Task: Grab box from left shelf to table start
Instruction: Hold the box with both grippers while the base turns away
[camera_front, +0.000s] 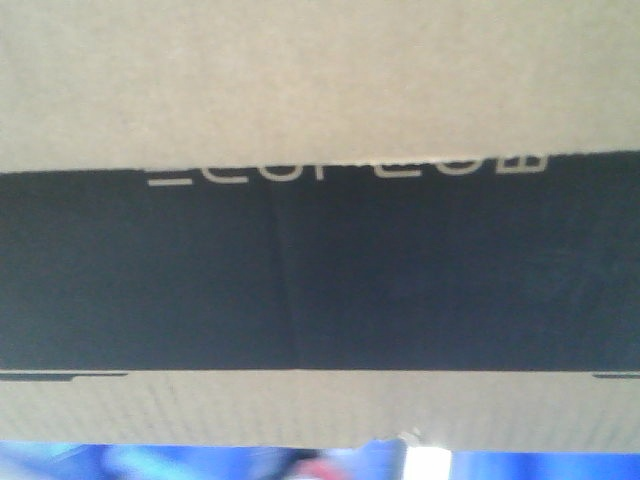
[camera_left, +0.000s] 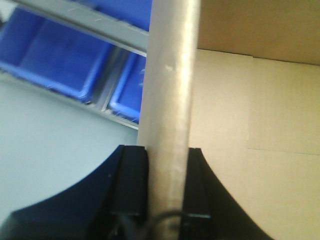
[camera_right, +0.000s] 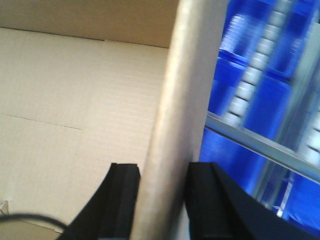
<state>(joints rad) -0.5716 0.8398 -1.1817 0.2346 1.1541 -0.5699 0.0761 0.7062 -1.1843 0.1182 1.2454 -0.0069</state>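
The brown cardboard box (camera_front: 320, 80) fills the front view, very close, with its black panel (camera_front: 320, 270) and pale lettering at the top of the panel. My left gripper (camera_left: 167, 185) is shut on the box's left side wall (camera_left: 167, 75), one black finger on each face. My right gripper (camera_right: 162, 200) is shut on the box's right side wall (camera_right: 185, 100) the same way. The box's pale inner faces (camera_left: 250, 125) (camera_right: 75, 100) show in both wrist views. The silvery shelf rail (camera_left: 90, 22) shows behind the left wall. A pale flat surface (camera_left: 45, 145) lies below it.
Blue plastic bins (camera_left: 55, 55) sit on the rack behind the box on the left. More blue bins (camera_right: 260, 110), grey roller tracks (camera_right: 250, 80) and a metal rail (camera_right: 260, 145) show on the right. Blue blur (camera_front: 200, 462) lies under the box in the front view.
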